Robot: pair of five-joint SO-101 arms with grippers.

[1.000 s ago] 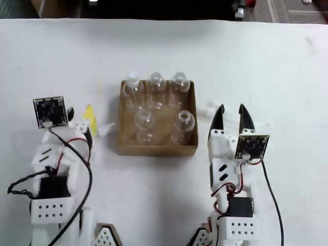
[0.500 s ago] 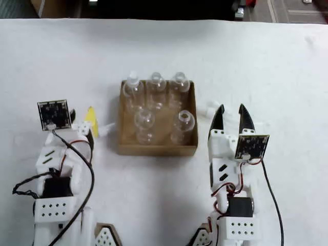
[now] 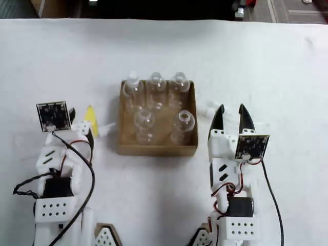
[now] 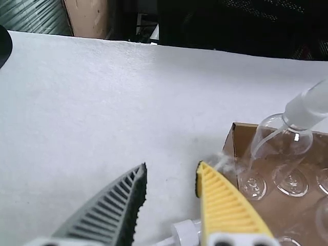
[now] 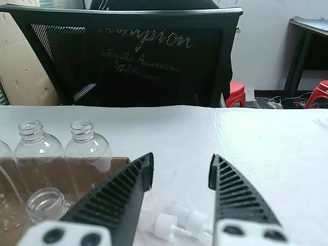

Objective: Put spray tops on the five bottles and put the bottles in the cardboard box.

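The cardboard box sits mid-table with five clear bottles standing in it. The back-left bottle wears a white spray top; the other bottles, such as one in the front row, have bare necks. My left gripper rests left of the box, open, with its grey and yellow fingers apart. A loose spray top lies by the yellow finger, and the spray top is near the fingers' base. My right gripper stands open right of the box, over loose spray tops.
A white cloth covers the table, with free room behind and in front of the box. Another loose spray top lies just right of the box. A black mesh chair stands beyond the table's far edge.
My left arm has drawn back slightly toward its base. The right arm, box and bottles have not moved.
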